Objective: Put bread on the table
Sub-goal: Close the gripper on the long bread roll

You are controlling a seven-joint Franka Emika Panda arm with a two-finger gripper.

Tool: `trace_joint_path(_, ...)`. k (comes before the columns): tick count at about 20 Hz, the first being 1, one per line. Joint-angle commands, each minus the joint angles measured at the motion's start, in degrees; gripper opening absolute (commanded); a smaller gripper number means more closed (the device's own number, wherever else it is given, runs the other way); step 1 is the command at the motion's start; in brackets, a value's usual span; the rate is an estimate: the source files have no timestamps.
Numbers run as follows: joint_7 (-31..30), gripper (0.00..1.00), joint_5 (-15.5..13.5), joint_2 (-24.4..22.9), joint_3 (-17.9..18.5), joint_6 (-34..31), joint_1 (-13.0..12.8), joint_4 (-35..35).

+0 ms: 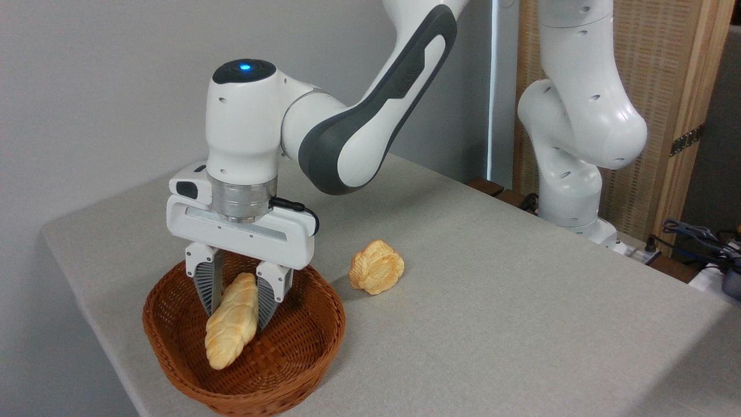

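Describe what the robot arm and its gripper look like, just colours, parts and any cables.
The arm is glossy white with rounded joints and dark grey panels; a blue light glows on a black cap atop the wrist. A silver ring joins the wrist to a white, boxy gripper body with a thin black cable plugged in. Its two fingers are grey and ribbed on white mounts.

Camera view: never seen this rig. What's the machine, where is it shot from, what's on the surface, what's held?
It is one white robot arm bolted at the table's far right, filmed by a fixed camera looking down from in front. Its tool is a two-finger clamp. On the grey cloth table sit a brown wicker basket and, beside it, a small round bun. The fingers have closed on a long braided bread, which is inside the basket.
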Motion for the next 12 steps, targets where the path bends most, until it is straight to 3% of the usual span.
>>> trace_joint_path(1,0.2,0.54,0.7,0.5,0.0,0.9,-0.1,0.4)
trace_joint_path(10,0.2,0.54,0.6,0.3,0.2,0.9,0.0,1.8)
trace_joint_path(12,0.3,0.46,0.7,0.3,0.2,0.9,-0.1,1.8)
